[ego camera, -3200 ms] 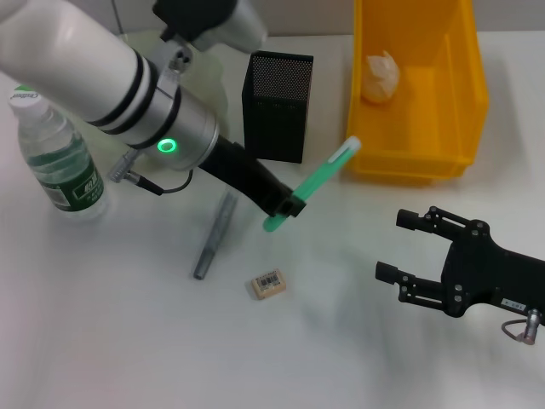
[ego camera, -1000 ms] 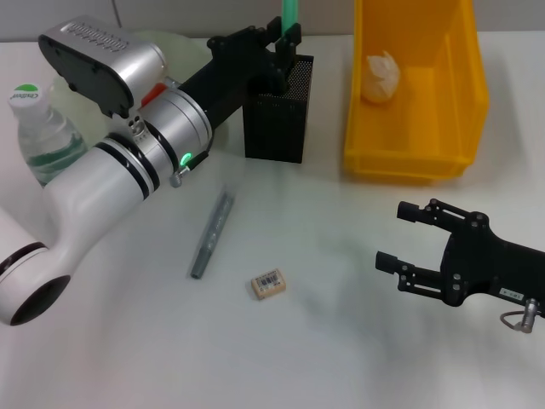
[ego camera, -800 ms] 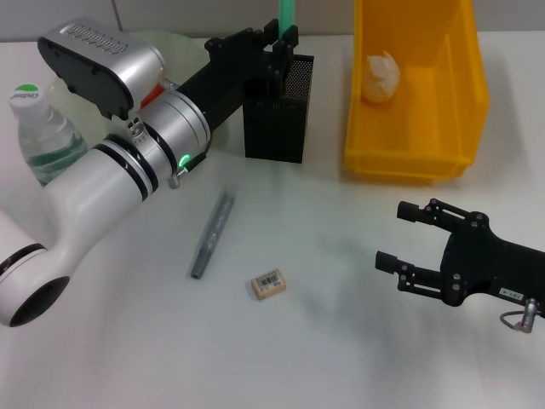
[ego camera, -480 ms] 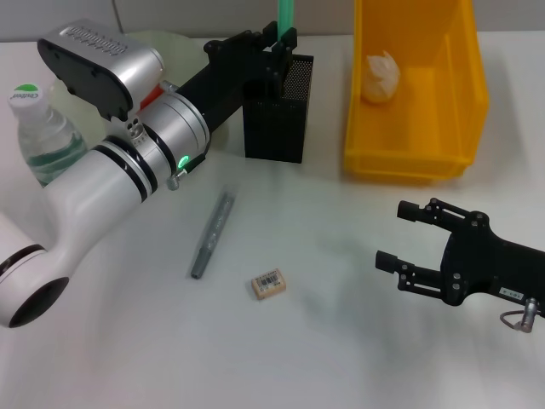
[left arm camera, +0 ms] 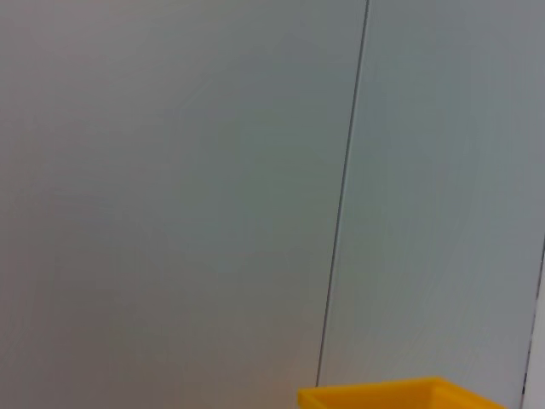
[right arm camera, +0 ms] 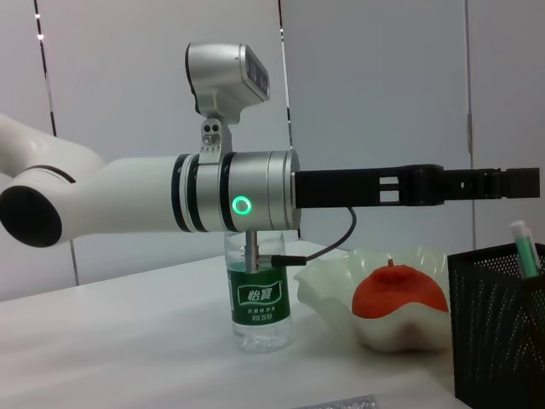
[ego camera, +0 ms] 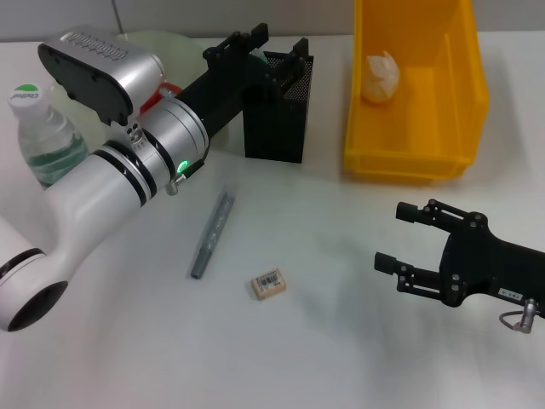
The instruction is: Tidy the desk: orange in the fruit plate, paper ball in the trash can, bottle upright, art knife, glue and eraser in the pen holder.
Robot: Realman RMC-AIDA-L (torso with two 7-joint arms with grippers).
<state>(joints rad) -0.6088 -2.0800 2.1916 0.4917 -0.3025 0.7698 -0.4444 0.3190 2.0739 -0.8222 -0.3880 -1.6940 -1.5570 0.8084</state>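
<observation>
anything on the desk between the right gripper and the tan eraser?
Nothing: in the head view, bare white desk separates the open black right gripper from the small tan barcode-stickered eraser.

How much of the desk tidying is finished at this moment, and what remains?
Done: paper ball in the trash can, orange in the fruit plate, bottle upright, green stick inside the pen holder. The open left end effector hovers above it. Left: eraser and grey stick on the desk.

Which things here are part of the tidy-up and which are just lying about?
Job: grey knife, eraser, pen holder with green glue stick, orange in fruit plate, paper ball in trash can, upright bottle, open left tool over holder.
Other: only the idle right tool.
</observation>
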